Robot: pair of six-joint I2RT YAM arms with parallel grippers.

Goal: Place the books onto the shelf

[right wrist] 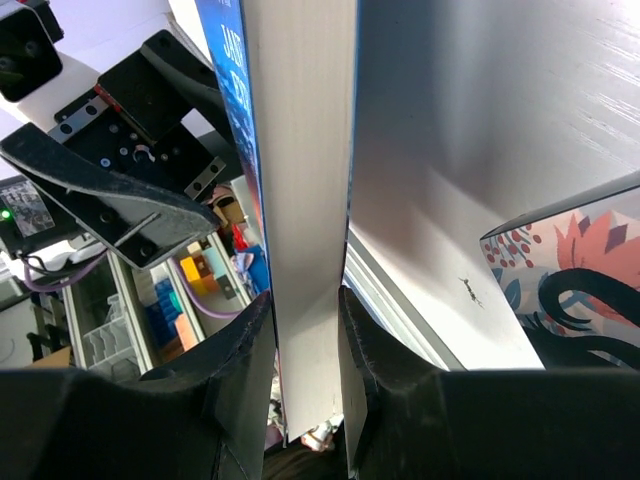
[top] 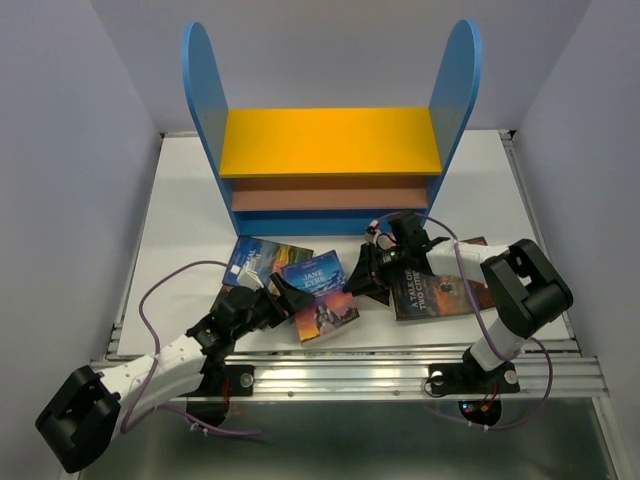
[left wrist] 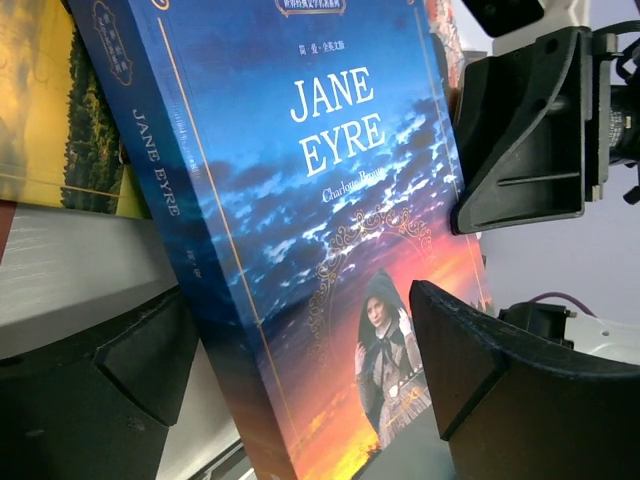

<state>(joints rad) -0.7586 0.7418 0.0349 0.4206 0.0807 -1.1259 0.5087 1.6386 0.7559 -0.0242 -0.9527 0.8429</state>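
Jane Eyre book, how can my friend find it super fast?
Look for the small shelf with tall blue sides and a yellow top board. Right in front of it, the open left claw and the right claw meet at one paperback, the right claw pinching its edge. Only that dark blue book says JANE EYRE in white above an orange sunset.

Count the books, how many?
5: Jane Eyre in the right gripper, a blue book left of it, a dark brown one partly under the blue one, A Tale of Two Cities on the right, a floral book near that gripper. More may be hidden.
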